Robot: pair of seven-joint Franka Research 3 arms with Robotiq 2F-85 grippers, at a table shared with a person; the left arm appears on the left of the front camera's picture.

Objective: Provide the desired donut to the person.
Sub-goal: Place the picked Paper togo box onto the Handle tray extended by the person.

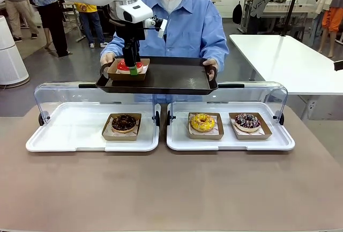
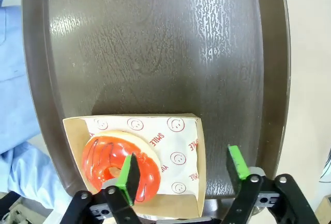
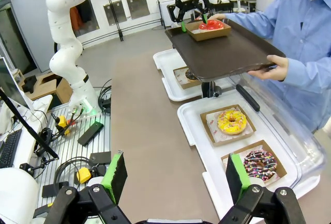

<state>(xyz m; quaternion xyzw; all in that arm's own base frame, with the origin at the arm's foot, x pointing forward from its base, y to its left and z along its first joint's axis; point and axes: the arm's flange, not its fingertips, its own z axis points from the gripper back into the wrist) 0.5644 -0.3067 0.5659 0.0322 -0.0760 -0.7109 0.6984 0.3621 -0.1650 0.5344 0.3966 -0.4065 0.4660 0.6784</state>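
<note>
On the brown serving tray (image 1: 177, 79) that the person (image 1: 185, 23) holds above the desk (image 1: 171, 189), the red-glazed donut (image 2: 101, 151) sits in its paper-lined box (image 2: 178, 157). Your left pincer (image 2: 182, 164) hangs over it, jaws apart, gripping nothing. Your right pincer (image 3: 176, 175) is released too, high over the desk. Delivery looks done; only lifting the arm clear appears left.

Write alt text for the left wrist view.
The open left gripper hangs over a red-glazed donut in a cardboard box, one pad above the donut. The box sits on a dark brown serving tray, a light blue sleeve beyond its rim.
</note>
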